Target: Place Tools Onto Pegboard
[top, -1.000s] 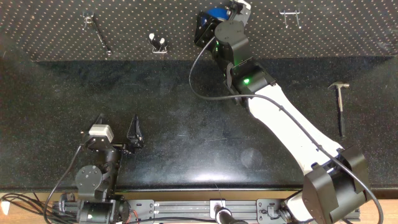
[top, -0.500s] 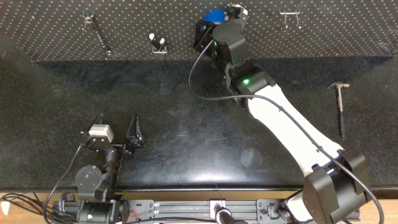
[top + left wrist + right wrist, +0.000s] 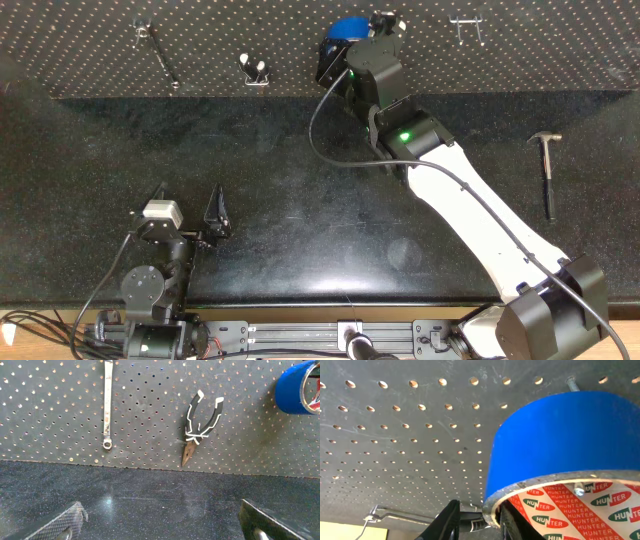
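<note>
A blue tape roll [image 3: 347, 26] is held up against the pegboard [image 3: 90, 40] by my right gripper [image 3: 333, 48], which is shut on the roll's wall. In the right wrist view the tape roll [image 3: 570, 435] sits just below a metal peg [image 3: 571, 382], and the right gripper [image 3: 476, 521] has one finger outside and one inside the rim. A wrench [image 3: 107, 400] and black-and-white pliers [image 3: 200, 420] hang on the board. My left gripper [image 3: 215, 212] stands open over the table near its base, with nothing in it.
A hammer [image 3: 547, 172] lies on the black table at the far right. A bare double hook [image 3: 466, 27] sticks out of the pegboard right of the tape roll. The wrench [image 3: 158, 52] and pliers [image 3: 256, 70] hang at the board's left.
The right arm's wrist has shifted slightly right along the pegboard with the tape roll still in its gripper. The left arm has not moved.
</note>
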Controlling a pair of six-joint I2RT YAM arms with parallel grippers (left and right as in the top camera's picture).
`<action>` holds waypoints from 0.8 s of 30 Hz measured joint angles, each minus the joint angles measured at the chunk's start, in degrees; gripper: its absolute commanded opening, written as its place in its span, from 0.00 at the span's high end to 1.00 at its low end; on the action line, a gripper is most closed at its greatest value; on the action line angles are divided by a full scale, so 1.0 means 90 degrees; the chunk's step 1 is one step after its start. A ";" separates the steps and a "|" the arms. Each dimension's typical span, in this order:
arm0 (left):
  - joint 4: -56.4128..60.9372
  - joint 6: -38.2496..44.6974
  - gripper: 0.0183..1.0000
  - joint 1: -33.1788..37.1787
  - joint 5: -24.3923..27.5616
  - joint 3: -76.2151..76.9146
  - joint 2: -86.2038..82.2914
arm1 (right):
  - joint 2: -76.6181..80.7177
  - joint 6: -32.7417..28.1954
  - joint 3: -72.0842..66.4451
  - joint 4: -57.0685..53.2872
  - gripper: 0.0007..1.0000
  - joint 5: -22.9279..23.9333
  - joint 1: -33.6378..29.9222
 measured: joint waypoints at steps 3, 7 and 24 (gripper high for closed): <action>0.0000 0.0000 0.00 0.0000 0.0000 0.0000 0.0000 | -0.0002 0.0041 0.0000 -0.0029 0.72 -0.0053 0.0000; 0.0000 0.0000 0.00 0.0000 0.0000 0.0000 0.0000 | -0.0036 0.0114 0.0002 -0.0299 0.72 -0.0083 0.0000; 0.0000 0.0000 0.00 0.0000 0.0000 0.0000 0.0000 | -0.0357 0.0221 0.0029 -0.1219 0.72 -0.0102 0.0015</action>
